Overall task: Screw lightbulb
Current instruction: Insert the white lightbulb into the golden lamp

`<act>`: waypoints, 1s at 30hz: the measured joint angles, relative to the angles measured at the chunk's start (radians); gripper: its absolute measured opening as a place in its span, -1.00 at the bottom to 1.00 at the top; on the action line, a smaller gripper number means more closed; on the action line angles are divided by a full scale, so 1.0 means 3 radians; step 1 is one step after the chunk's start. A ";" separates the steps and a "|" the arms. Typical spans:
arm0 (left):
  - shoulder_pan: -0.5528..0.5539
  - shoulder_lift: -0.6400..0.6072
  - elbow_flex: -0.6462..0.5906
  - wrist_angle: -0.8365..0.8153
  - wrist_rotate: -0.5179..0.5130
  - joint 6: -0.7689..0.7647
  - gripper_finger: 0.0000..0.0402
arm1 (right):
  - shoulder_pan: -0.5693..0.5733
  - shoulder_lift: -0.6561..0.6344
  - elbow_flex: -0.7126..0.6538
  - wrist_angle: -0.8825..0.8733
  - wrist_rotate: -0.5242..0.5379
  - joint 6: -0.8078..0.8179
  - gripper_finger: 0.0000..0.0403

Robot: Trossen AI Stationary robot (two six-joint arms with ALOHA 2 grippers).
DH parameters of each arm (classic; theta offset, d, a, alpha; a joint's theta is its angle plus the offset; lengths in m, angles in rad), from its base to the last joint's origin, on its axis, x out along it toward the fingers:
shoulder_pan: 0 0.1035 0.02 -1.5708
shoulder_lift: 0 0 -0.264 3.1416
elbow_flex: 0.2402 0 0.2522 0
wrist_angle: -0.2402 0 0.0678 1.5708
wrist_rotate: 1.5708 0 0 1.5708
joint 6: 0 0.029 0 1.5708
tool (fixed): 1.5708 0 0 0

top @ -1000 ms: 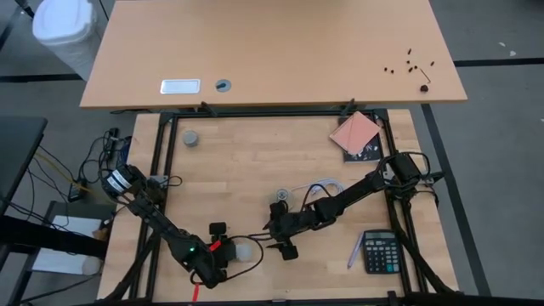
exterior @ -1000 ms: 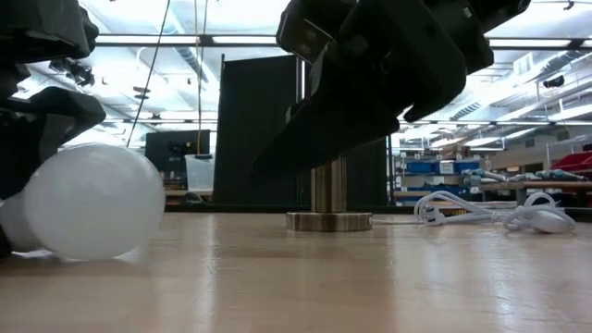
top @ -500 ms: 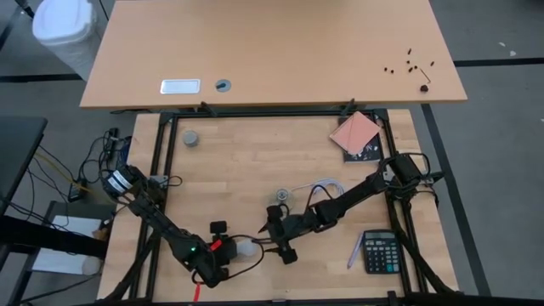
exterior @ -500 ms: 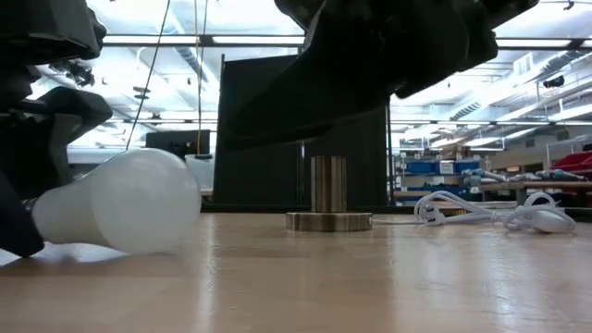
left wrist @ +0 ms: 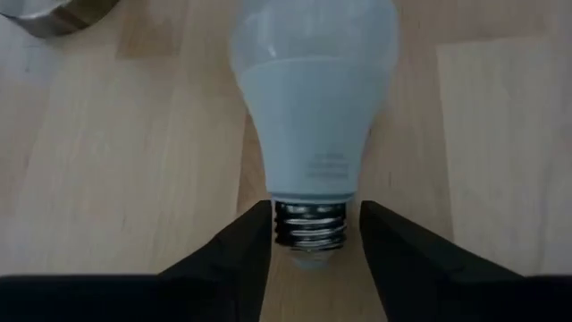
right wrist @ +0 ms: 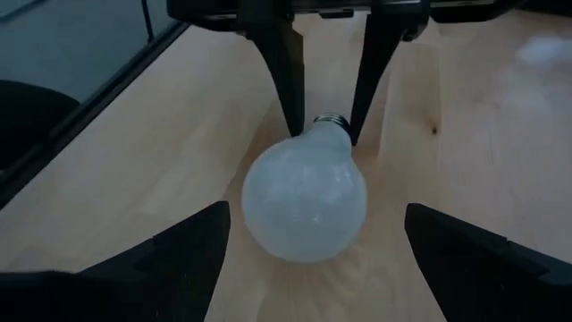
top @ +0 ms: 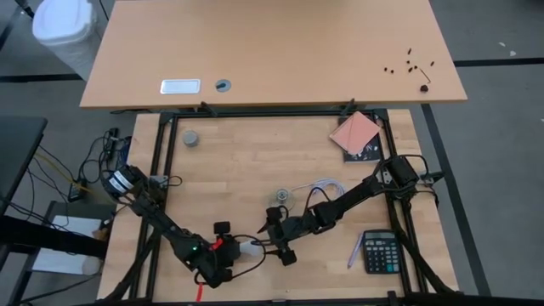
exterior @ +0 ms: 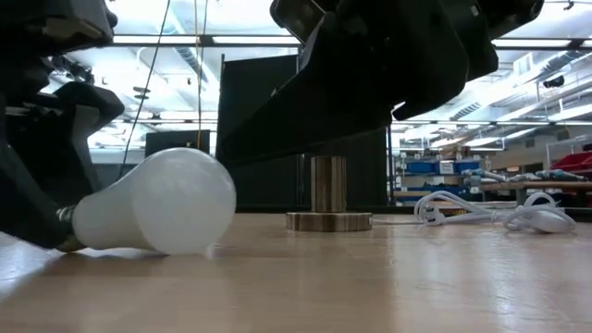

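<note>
Left claw (left wrist: pixel 308 241): low at the near edge of the bench (top: pixel 246 161); its two dark fingers stand on either side of the lightbulb's metal screw base, close beside the threads. Whether they press on the base I cannot tell.
Right claw (right wrist: pixel 313 246): spread wide, fingers well apart, facing the rounded head of the lightbulb from the opposite side; it holds nothing.
Lightbulb (left wrist: pixel 313 98): white, pear-shaped, lying on its side on the bench, its screw base toward the left claw and its glossy head toward the right claw. In the low view its head rests on the wood.
Socket (exterior: pixel 328 199): metal post on a round base, upright farther back on the bench, apart from the lightbulb, with a white cord (exterior: pixel 481 213) lying beside it.
Calculator (top: pixel 382 252): near the right arm, at the right edge of the bench.
Pink sheet (top: pixel 355 132): at the far right corner of the bench.
</note>
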State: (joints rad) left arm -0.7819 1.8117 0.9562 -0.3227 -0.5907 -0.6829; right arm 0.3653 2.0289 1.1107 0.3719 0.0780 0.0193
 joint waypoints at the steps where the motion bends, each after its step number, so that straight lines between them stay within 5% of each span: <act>1: 0.0015 0.0011 0.0000 0.0038 0.0012 0.0012 -0.09 | 0.0000 0.0000 0.0000 -0.0009 0.0000 0.0000 0.72; 15: 0.0153 0.0142 0.0003 0.0434 0.0069 0.0157 -0.07 | 0.0123 0.0000 0.0000 -0.0031 0.0019 0.0050 0.72; 21: 0.0204 0.0148 0.0003 0.0515 0.0055 0.0164 -0.07 | 0.0159 0.0000 0.0000 -0.0138 0.0286 0.0023 0.72; 30: 0.0275 0.0148 0.0003 0.0536 0.0053 0.0085 -0.17 | 0.0110 -0.0003 0.0001 -0.0309 0.0094 0.0160 0.72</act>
State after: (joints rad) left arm -0.6993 1.8561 0.9569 -0.1619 -0.5747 -0.6574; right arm 0.3982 2.0281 1.1110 0.2791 0.1063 0.0673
